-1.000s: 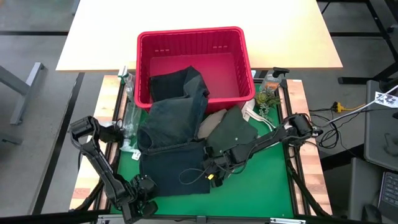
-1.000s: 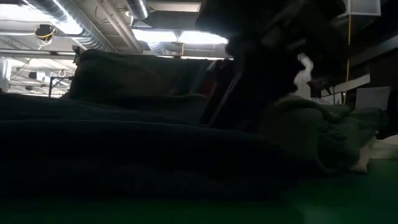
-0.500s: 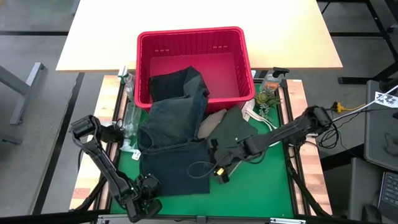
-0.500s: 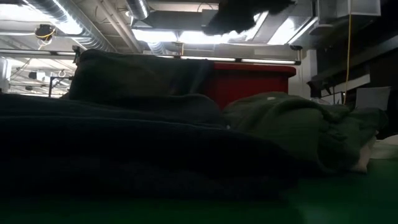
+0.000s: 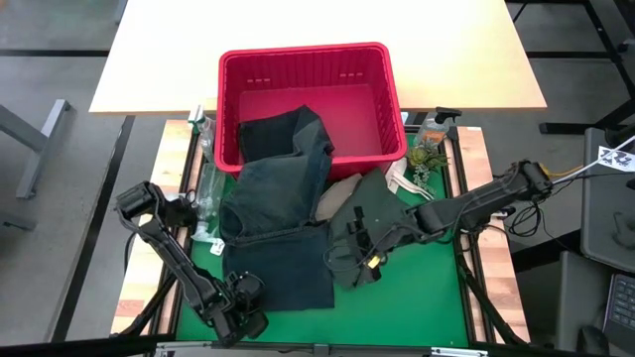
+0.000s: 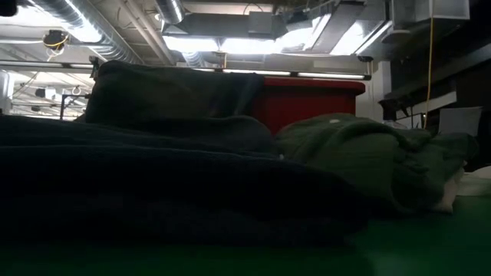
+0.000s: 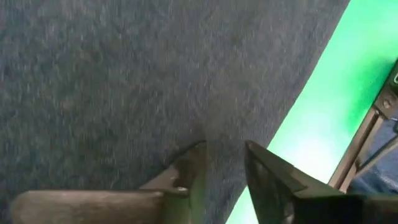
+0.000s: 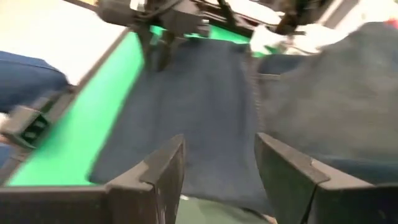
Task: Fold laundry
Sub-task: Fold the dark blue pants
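Jeans (image 5: 278, 233): spread on the green mat (image 5: 417, 297), upper part draped over the basket (image 5: 308, 74) rim.
Green shirt (image 5: 372, 213): bunched just behind the right gripper (image 5: 365, 260).
Right gripper: jaws wide, empty, above the jeans' edge.
Left gripper (image 7: 224, 174): jaws narrowly parted over the jeans' corner.

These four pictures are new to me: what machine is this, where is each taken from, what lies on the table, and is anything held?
It is a robot with two dark arms, each ending in a two-finger pincer. One camera looks straight down, one sits at table height, and one rides on each wrist. On the green mat lie dark blue jeans, trailing from a red basket, beside an olive-green shirt. The left pincer sits at the jeans' near edge, fingers slightly apart. The right pincer hovers open above the clothes, holding nothing.
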Robot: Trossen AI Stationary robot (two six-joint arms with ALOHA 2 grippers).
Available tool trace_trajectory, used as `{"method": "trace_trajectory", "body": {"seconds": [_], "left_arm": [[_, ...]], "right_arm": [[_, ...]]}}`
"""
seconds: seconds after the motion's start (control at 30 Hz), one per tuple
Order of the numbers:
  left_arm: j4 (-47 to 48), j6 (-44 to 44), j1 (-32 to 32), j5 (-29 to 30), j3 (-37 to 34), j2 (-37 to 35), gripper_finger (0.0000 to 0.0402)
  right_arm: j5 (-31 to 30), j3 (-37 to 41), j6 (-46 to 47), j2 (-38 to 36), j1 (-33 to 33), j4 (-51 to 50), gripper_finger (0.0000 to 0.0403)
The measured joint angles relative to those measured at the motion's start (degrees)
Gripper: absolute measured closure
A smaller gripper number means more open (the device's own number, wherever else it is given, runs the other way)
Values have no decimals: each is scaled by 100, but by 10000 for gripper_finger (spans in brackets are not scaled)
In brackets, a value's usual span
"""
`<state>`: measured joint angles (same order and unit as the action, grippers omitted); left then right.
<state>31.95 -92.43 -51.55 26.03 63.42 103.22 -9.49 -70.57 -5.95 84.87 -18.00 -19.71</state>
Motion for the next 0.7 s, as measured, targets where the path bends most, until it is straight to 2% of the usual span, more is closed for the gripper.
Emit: {"method": "trace_trajectory", "body": {"seconds": [0.17, 0.37, 0.57, 0.7], "left_arm": [[-34, 184, 164, 235, 0, 0, 270], [-405, 700, 377, 510, 0, -4, 263], [-1008, 1480, 620, 567, 0, -4, 263], [-1565, 2046, 811, 996, 0, -4, 263]], "right_arm": [[-897, 0, -200, -290, 2, -278, 208], [-1763, 0, -390, -507, 2, -396, 208], [-2005, 0, -509, -572, 2, -455, 208], [-2005, 0, -509, -572, 2, -455, 208]]}}
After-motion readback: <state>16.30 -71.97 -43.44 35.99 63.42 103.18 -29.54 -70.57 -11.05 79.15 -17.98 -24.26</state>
